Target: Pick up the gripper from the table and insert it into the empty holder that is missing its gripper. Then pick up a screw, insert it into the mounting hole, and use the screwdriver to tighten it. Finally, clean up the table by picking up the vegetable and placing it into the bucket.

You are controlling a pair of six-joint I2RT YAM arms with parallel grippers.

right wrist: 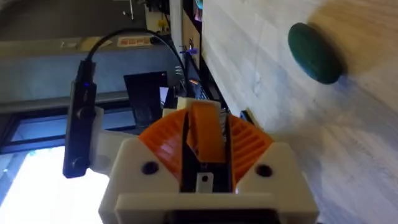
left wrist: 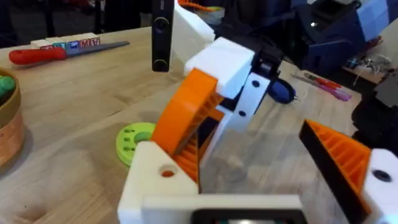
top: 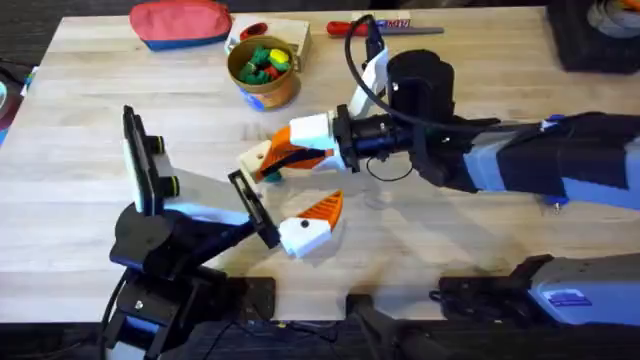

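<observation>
Small orange ribbed plastic wedge gripper (right wrist: pixel 204 138) sits clamped in the right gripper (top: pixel 268 162), tip nearly at the left arm's bare cream plastic holder (top: pixel 252 158) — insertion in progress, I'd say. Screw, tightening, cleanup all pending. Left gripper (top: pixel 296 222) is released — its one orange-tipped finger just beside the holder.

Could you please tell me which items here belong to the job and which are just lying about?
Job: orange wedge in the right claw, bare white holder, green disc, blue screwdriver, teal vegetable, bucket.
Lying about: red pouch, red-handled file.
</observation>
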